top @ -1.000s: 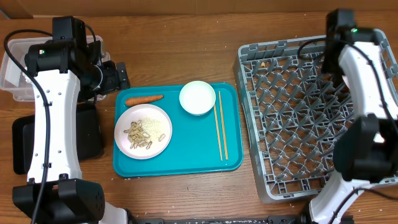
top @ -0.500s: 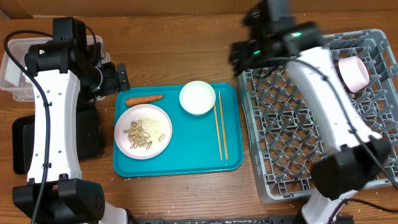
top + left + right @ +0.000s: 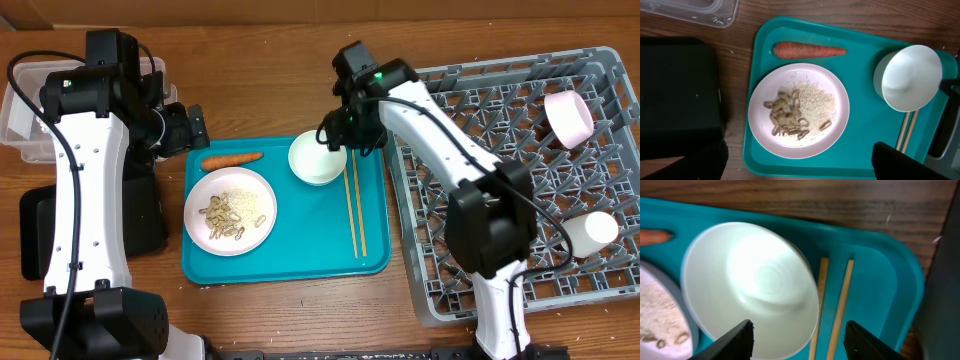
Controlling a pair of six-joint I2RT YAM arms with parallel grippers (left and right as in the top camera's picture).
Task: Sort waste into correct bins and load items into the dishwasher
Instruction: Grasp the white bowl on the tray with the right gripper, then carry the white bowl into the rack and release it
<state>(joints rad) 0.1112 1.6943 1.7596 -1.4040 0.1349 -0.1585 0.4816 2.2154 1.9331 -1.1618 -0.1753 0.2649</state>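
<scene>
Currently the right gripper (image 3: 799, 332) hovers over the white bowl (image 3: 318, 158) at the upper middle of the teal tray (image 3: 300, 255), jaws apart above the bowl's right rim, nothing clamped. Chopsticks (image 3: 355, 200) lie just right of the bowl. Left gripper (image 3: 190, 125) is upper left, jaws wide, empty. Plate (image 3: 230, 210) with scraps and carrot (image 3: 232, 158) are on the tray's left side. Pink cup (image 3: 566, 117) is in the dish rack (image 3: 480, 270), upper right.
</scene>
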